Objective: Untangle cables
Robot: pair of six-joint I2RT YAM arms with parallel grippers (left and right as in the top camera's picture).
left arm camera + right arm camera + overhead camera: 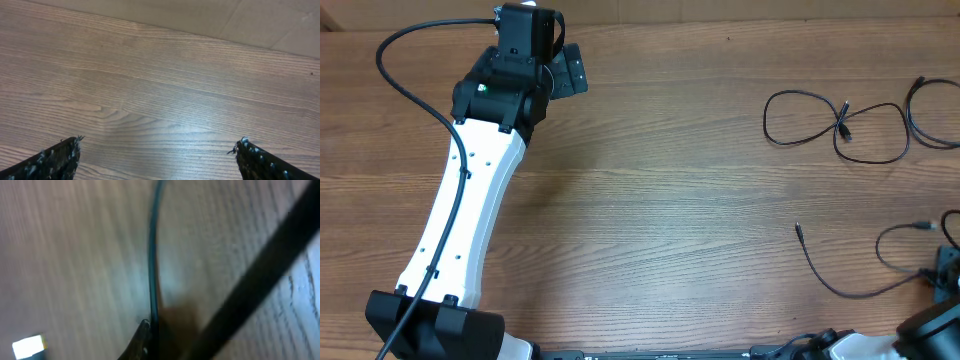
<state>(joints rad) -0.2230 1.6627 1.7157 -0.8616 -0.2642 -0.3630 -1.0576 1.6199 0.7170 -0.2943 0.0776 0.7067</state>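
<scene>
Left arm [470,200] stretches far forward, left pincer [160,142] spread wide; right pincer [945,266] low, its state blurred.

No readable text, labels, brands or numbers in any view.

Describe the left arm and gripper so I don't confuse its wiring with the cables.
The left arm has a long white link between black joint housings, with a small green light near the wrist. A thick black wire loops along it. The left gripper has black fingers flecked with pale specks.
</scene>
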